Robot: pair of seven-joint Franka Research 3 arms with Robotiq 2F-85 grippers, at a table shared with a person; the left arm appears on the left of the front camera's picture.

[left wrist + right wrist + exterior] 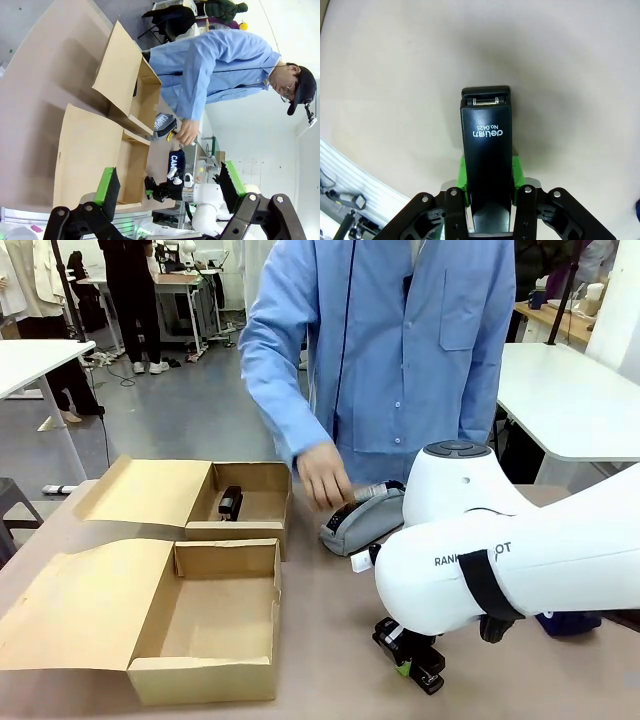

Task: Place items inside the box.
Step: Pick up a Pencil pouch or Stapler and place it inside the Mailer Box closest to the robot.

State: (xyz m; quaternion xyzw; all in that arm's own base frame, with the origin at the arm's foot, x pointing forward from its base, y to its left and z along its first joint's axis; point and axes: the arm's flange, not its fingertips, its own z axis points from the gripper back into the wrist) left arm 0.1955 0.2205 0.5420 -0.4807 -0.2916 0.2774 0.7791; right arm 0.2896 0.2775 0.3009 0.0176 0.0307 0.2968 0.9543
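Gripping a black stapler (487, 150) with white lettering, right claw (489, 173) clamped on it, left claw (169, 184) wide

The front view is fixed at the table's near edge between the arms, facing across to the person (390, 350) at 12 o'clock, at middling range. The left wrist view hangs high and rolled sideways, looking down from afar. The right wrist view looks straight down, very close, on the stapler (487, 160) — at 5 o'clock in the front view. Front and left wrist views share the near box (205, 675) (132, 170), far box (235, 532) (150, 95) and grey pouch (365, 525) (162, 122).
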